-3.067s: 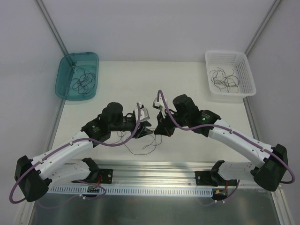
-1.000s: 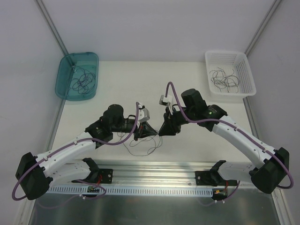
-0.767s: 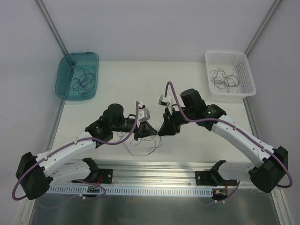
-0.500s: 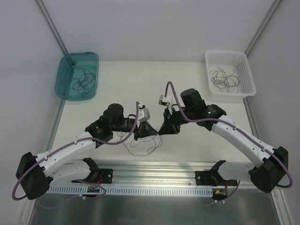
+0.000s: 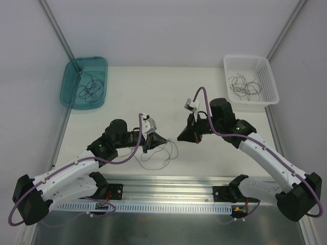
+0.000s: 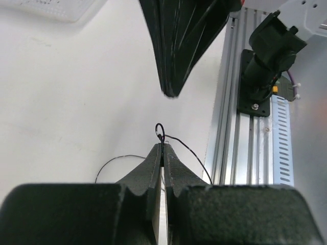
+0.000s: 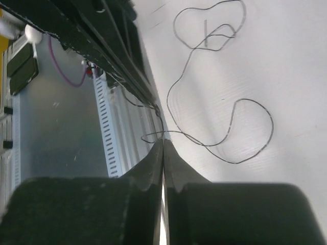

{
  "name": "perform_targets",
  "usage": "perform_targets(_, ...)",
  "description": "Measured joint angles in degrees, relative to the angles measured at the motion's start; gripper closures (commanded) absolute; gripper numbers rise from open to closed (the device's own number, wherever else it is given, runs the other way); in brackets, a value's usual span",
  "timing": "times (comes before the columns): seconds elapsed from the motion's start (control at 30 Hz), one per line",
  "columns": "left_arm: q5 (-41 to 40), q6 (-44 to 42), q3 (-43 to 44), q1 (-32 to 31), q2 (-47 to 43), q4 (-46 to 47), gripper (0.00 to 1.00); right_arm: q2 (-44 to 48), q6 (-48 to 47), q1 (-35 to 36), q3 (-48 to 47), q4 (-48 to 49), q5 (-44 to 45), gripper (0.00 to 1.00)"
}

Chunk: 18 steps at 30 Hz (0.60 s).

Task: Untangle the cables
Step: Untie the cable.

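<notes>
Top external view | your right gripper point(image 5: 180, 138) has just pinched shut and drawn right | left gripper point(image 5: 159, 141) clamps a strand | cables point(image 5: 158, 154) lie between, near edge, probably starting to separate.

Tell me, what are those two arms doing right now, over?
Both jaws shut, only the left pinching a strand. Cables in loose loops over table beside them. Nothing blocking.

A tub point(image 5: 69, 88) sits in the table's point(image 5: 153, 87) far left corner, a basket point(image 5: 244, 59) far right. Cables point(image 5: 156, 155) lie near the front edge.
</notes>
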State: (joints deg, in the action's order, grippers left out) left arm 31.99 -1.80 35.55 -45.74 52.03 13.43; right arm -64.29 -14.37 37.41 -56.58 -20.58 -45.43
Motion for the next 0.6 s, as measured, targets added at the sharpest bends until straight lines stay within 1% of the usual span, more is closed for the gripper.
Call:
perform_targets(0.1,-2.8,0.7,-2.5,0.4,-2.4,-0.3,1.00,2.6,2.2,-2.6,2.2,1.0,1.9,0.99)
perform_targets(0.33,-4.7,2.8,-3.7,0.4,-3.2,-0.9,1.00,3.0,3.2,-2.8,2.4,0.5,5.6,0.99)
perform_targets(0.37,-4.7,3.0,-3.7,0.4,-3.3,-0.9,1.00,3.0,3.3,-2.8,2.4,0.4,5.6,0.91)
perform_targets(0.4,-4.7,3.1,-3.7,0.4,-3.4,-0.7,1.00,2.9,3.6,-2.8,2.4,0.5,5.5,0.87)
perform_targets(0.43,-4.6,3.6,-3.7,0.4,-3.4,-0.3,1.00,2.9,4.1,-2.8,2.4,1.0,5.3,0.78)
perform_targets(0.53,-4.4,5.1,-4.0,0.4,-3.3,1.8,1.00,2.8,6.4,-2.4,3.3,4.9,3.8,0.68)
perform_targets(0.6,-4.0,6.5,-4.3,0.4,-3.0,4.0,1.00,2.4,8.4,-2.2,4.2,8.0,2.9,0.65)
